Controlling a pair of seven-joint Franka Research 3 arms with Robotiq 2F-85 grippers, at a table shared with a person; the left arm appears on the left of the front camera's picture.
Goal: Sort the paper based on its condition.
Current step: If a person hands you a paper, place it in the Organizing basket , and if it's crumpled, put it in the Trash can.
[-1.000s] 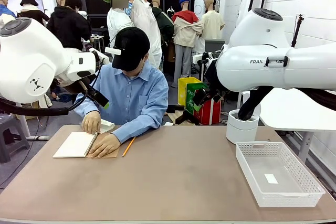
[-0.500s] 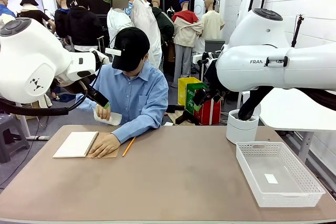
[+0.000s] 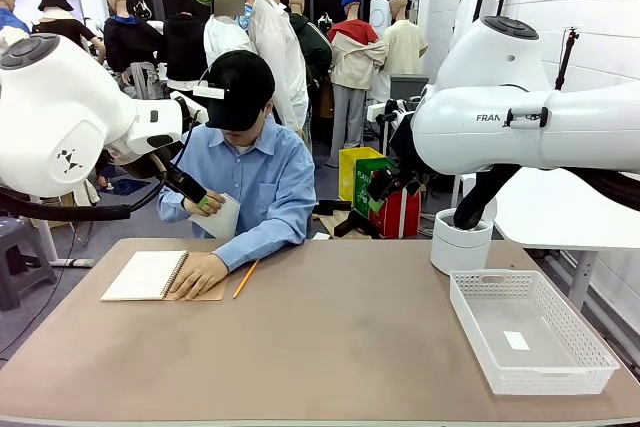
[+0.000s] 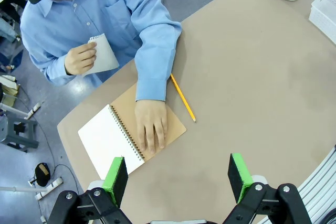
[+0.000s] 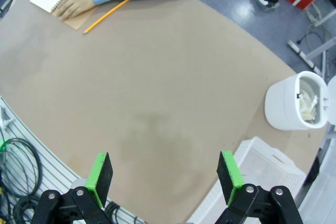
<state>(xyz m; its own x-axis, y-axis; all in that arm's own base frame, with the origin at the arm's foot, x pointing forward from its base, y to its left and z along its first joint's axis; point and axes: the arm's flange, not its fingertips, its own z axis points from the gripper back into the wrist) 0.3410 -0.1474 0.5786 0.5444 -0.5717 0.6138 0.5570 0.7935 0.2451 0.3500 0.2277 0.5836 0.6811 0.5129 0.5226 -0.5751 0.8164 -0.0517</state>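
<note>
At the far left of the table a person holds a white sheet of paper (image 3: pixel 222 217) up at chest height in one hand; it looks slightly curled (image 4: pixel 103 56). Their other hand rests flat on an open spiral notebook (image 3: pixel 143 274) (image 4: pixel 107 141). A small flat piece of paper (image 3: pixel 516 340) lies in the white mesh basket (image 3: pixel 590 367). Crumpled paper (image 5: pixel 308 106) sits inside the white round bin (image 5: pixel 289 109). My left gripper (image 4: pixel 177 178) hovers high over the notebook, open and holding nothing. High above the table's middle, my right gripper (image 5: pixel 164 176) is also open with nothing in it.
A yellow pencil (image 3: pixel 245 279) (image 4: pixel 182 98) lies beside the notebook. The bin (image 3: pixel 461 243) stands at the far right, the basket in front of it near the right edge. Bare brown tabletop (image 3: pixel 330 347) spans the middle and front.
The person has lifted a sheet from the notebook up to chest height, keeping the other hand on the notebook. Neither arm has moved.
</note>
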